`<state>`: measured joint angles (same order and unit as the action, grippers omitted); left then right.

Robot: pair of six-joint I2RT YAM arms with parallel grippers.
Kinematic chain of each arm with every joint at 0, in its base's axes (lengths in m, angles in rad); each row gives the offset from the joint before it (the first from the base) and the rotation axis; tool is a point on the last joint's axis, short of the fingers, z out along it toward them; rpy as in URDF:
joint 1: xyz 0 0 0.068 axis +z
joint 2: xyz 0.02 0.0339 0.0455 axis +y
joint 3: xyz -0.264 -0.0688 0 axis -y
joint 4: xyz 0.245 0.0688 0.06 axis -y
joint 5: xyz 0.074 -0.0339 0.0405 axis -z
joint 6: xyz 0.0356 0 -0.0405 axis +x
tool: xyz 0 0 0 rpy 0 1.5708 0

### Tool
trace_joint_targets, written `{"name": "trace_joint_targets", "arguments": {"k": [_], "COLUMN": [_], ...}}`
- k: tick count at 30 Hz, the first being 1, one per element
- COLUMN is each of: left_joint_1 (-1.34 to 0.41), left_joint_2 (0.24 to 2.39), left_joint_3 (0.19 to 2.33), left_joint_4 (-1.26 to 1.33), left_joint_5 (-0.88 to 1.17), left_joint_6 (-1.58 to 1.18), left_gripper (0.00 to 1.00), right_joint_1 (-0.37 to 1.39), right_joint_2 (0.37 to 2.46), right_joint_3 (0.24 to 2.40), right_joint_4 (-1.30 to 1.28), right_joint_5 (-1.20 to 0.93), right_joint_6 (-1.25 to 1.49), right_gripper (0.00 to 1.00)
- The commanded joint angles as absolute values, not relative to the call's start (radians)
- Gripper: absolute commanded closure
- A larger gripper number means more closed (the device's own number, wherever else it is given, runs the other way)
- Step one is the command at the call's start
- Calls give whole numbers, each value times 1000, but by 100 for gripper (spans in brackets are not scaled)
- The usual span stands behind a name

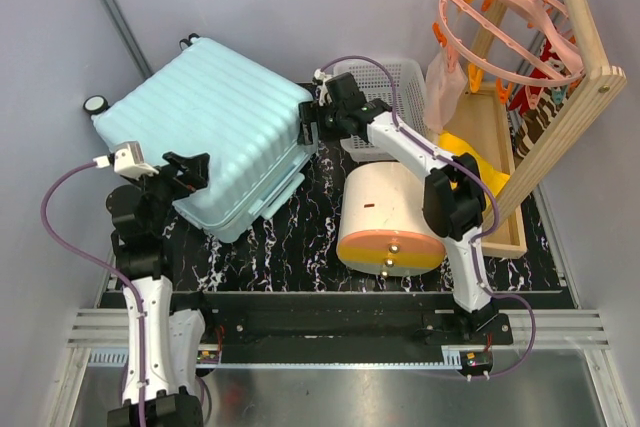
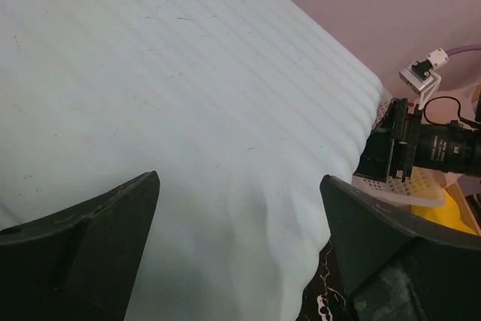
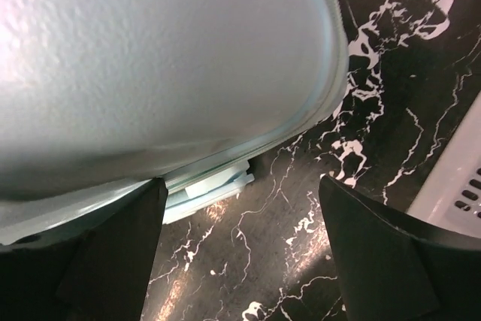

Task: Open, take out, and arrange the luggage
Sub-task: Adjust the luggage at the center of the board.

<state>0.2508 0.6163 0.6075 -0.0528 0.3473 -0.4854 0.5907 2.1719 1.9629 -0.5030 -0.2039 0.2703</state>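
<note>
The luggage [image 1: 215, 127], a big pale mint ribbed hard-shell suitcase, lies flat at the table's back left, wheels toward the far left, its two halves slightly parted along the right edge. My left gripper [image 1: 190, 175] hovers open at its near corner; the shell [image 2: 188, 88] fills the left wrist view between the spread fingers [image 2: 98, 238]. My right gripper [image 1: 312, 125] stands open at the suitcase's right edge. Its wrist view shows the curved shell [image 3: 150, 58], the seam and a pale handle piece [image 3: 210, 186] over the dark marble.
A cream cylinder with an orange end [image 1: 390, 219] lies mid-table. A white mesh basket [image 1: 385, 87] stands behind the right arm. A wooden rack [image 1: 560, 107] with pink hangers [image 1: 500, 22] and a yellow item [image 1: 470, 152] fills the right side.
</note>
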Motion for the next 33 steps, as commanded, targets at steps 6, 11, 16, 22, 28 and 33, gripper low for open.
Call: {"name": "trace_joint_targets", "arguments": {"k": [6, 11, 16, 22, 28, 33], "left_joint_1": [249, 249, 248, 223, 157, 120], "left_joint_2": [552, 503, 471, 509, 641, 776], "left_joint_3": [557, 520, 471, 362, 354, 368], "left_joint_4": [-394, -446, -405, -111, 66, 199], "left_joint_5": [122, 64, 112, 373, 431, 393], "left_joint_6": [-554, -676, -729, -793, -795, -795], "left_gripper": [1, 1, 1, 1, 1, 1], "right_joint_1": [578, 597, 635, 669, 689, 703], "right_joint_2": [1973, 1809, 1703, 1661, 1649, 1626], "right_joint_3": [1835, 1668, 1568, 1526, 1505, 1476], "right_joint_4": [-221, -143, -141, -140, -140, -140], "right_joint_5": [-259, -293, -284, -275, -264, -253], "right_joint_6": [291, 299, 293, 293, 296, 301], "right_gripper": [8, 8, 8, 8, 7, 7]}}
